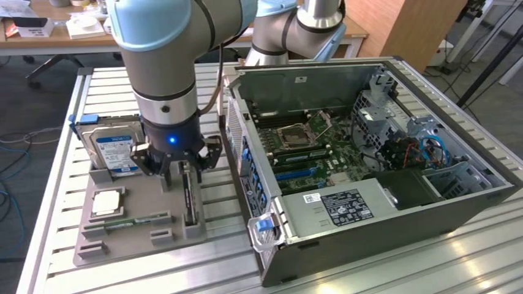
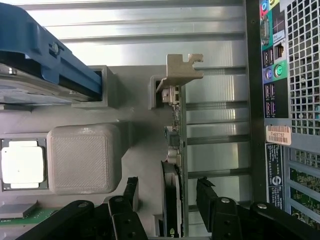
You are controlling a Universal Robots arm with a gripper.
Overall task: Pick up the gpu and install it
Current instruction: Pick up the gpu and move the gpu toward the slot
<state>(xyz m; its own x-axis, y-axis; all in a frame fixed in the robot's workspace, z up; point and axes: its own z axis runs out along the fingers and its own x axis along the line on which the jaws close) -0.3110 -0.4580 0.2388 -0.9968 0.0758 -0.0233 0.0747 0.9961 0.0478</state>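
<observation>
Pick-up not made. The gpu (image 1: 190, 199) stands on edge in its slot on the grey parts tray (image 1: 131, 245), lower left of the exterior view, with its silver bracket (image 2: 182, 70) upright at one end. The gripper (image 1: 181, 171) hangs right over it. The fingers (image 2: 207, 197) are spread, one each side of the card; no contact seen.

Install is also left to do: the computer case (image 1: 368, 184) lies open at the exterior view's right.

Surface: ribbed aluminium counter (image 1: 425, 269). Room: cluttered wooden desk (image 1: 49, 40) at upper left, blue cables (image 1: 8, 177) on the floor.

Grey arm (image 1: 166, 67), pale blue caps (image 1: 137, 24), black hand (image 1: 178, 174)
</observation>
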